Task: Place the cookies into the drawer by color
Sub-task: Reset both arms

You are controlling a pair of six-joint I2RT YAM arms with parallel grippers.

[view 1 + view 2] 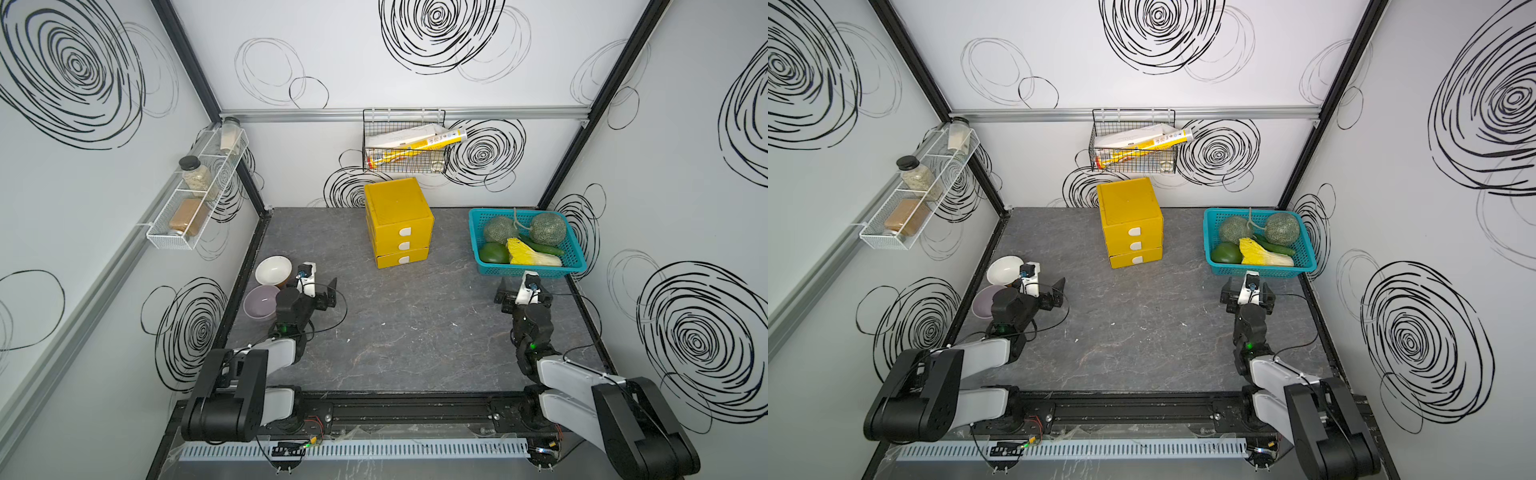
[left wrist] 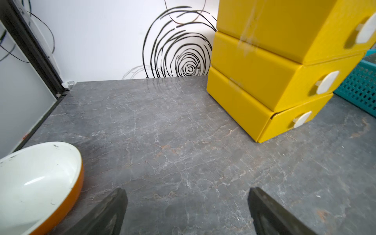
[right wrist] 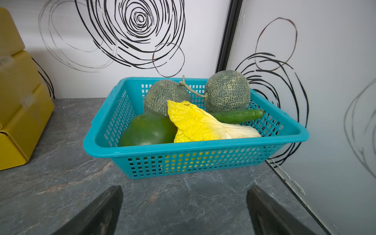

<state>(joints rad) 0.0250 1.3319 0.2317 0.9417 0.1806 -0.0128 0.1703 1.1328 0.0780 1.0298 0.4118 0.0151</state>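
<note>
On the left wall a white wire rack [image 1: 195,199] holds jars. Below it, at the left edge of the table [image 1: 415,332], a white bowl [image 1: 273,269] with an orange outside sits just beyond a purple bowl [image 1: 261,301]. Just right of them hangs the left gripper [image 2: 187,192], jaws spread wide over bare table and holding nothing. At far centre, in both top views, stands the drawer [image 1: 395,208], a yellow chest of three with white tab handles, its lowest front slightly proud. Above it, a black wire basket [image 1: 405,141] on the back wall holds packages. Further right the right gripper [image 3: 185,190], also spread and empty, faces the teal basket [image 3: 203,147] at far right. This holds two melons [image 1: 547,228], a green pepper [image 1: 493,252], a cabbage [image 1: 528,253] and a cucumber [image 1: 542,248].
</note>
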